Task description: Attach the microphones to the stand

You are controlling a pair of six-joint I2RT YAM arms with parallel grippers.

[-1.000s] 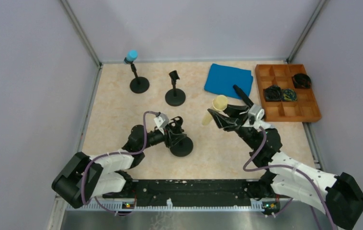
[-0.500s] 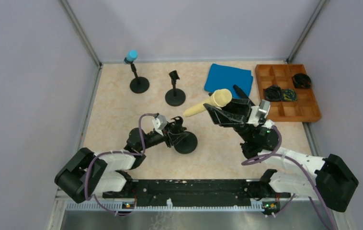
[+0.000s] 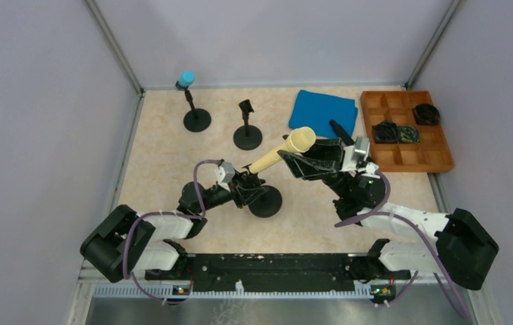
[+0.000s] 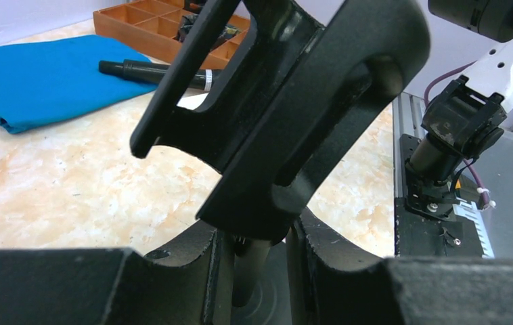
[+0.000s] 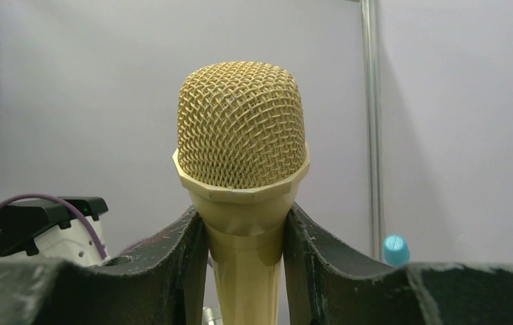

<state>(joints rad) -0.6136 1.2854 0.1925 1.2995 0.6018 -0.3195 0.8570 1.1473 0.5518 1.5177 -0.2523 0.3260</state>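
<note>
Cream microphone (image 5: 240,128) pinched in right pincer (image 5: 246,233) — head jutting beyond it, left pincer (image 4: 257,261) pinching stand (image 4: 287,115)

Robotics lab: a walled test cell built round a single table.

Plain, pale grey-violet walls (image 3: 37,101) close in a marble-patterned table (image 3: 166,156) and meet at bare aluminium posts (image 3: 113,46). A left arm (image 3: 162,227) and a right arm (image 3: 409,220), white and black, are bolted to a black rail (image 3: 274,265) at the near edge, with purple cables (image 3: 197,181) looping loose along them. The things laid out read as sorted test props: an orange compartment tray (image 3: 409,168), a folded blue cloth (image 3: 323,112) and small black microphone stands (image 3: 196,120). The right wrist view shows the same bare wall and a metal post.
</note>
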